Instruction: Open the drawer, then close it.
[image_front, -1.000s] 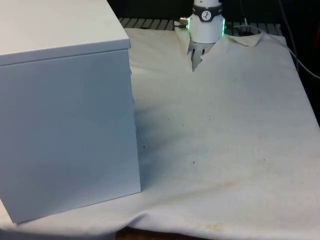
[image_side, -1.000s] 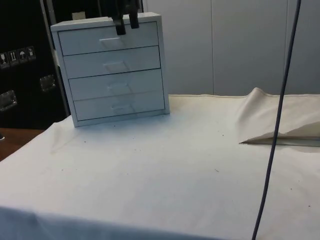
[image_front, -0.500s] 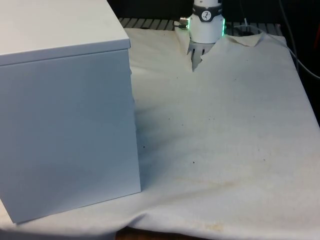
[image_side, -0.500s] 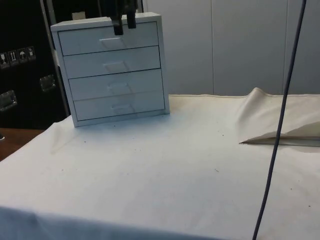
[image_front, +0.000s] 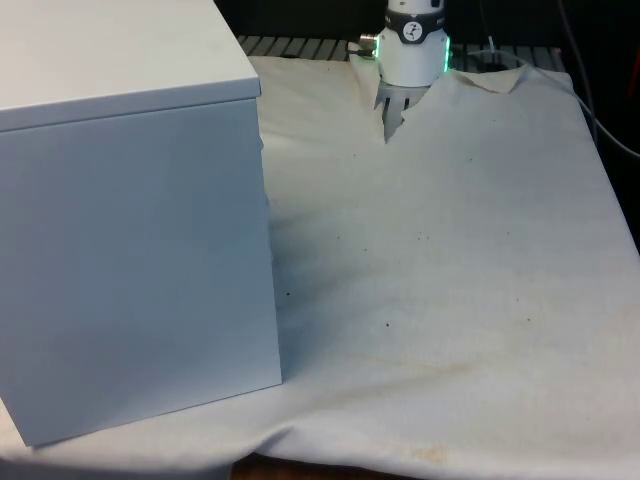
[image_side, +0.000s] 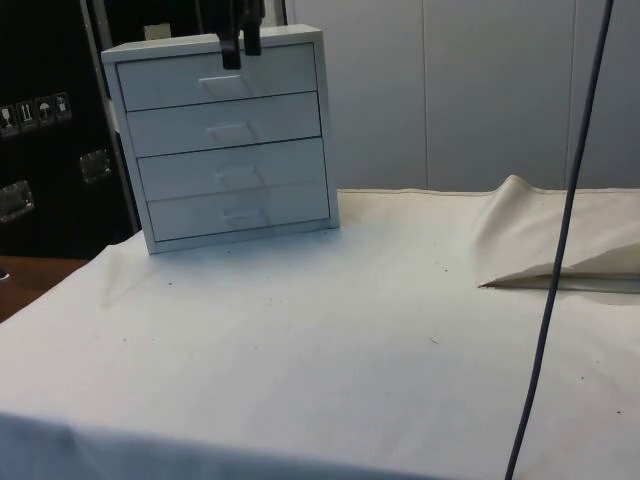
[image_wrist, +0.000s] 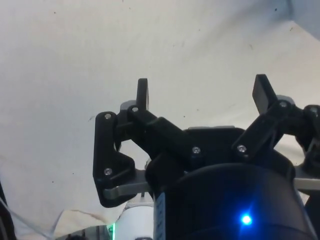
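A white chest of drawers (image_side: 225, 140) is seen standing upright on the cloth in the upper left of the side view. Four drawers are stacked in it, each with a protruding handle at its middle, and all four fronts are seen flush with the frame, so every drawer is shut. The top drawer (image_side: 215, 77) lies just under the flat lid. In the front view the chest (image_front: 130, 220) is shown from its plain side at the left of the frame.
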